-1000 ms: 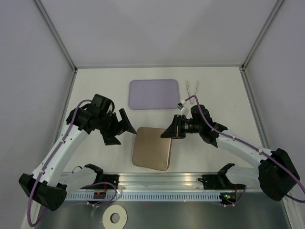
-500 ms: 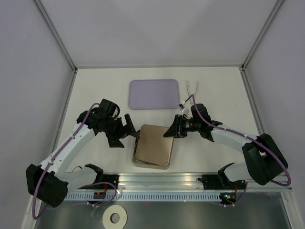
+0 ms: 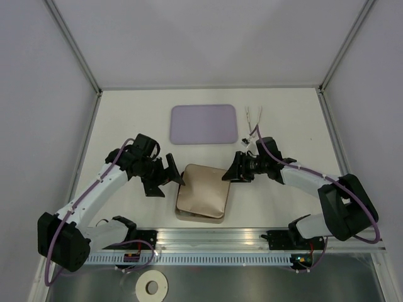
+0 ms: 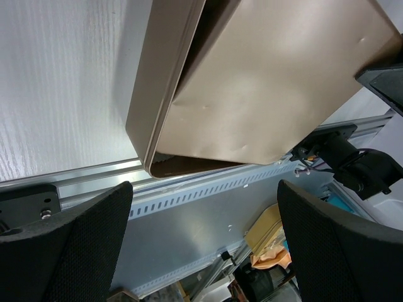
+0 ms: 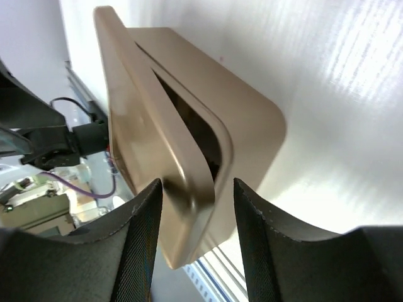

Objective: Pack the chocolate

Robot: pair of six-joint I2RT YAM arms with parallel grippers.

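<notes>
Right tool (image 5: pixel 197 185) first: its fingers were spread, with the rim of the lid (image 3: pixel 203 185) running between them. There was a sliver of daylight on one side, so it didn't look like a clamp. Over on the left, the left tool (image 3: pixel 178 178) was splayed wide, hanging just beside the lid's left edge and gripping nothing.

The lid wasn't seated. It sat crooked on the box (image 4: pixel 154 94), lifted on the right, with a dark gap showing under it. No chocolate showed in any view. The gap gave only shadow, so the best guess put it inside the box, under the lid.

The trouble spots, as I read them:
- If the right tool pulled away with the rim between its fingers, a finger could snag the rim and drag the lid off.
- A push down on a lid this cocked could jam a corner over the box wall.
- A nudge from the wide left tool could skate the whole box along the table (image 3: pixel 126 113).

The purple mat (image 3: pixel 203 124) and the tongs (image 3: pixel 253 115) lay at the far side, well apart from all this.
</notes>
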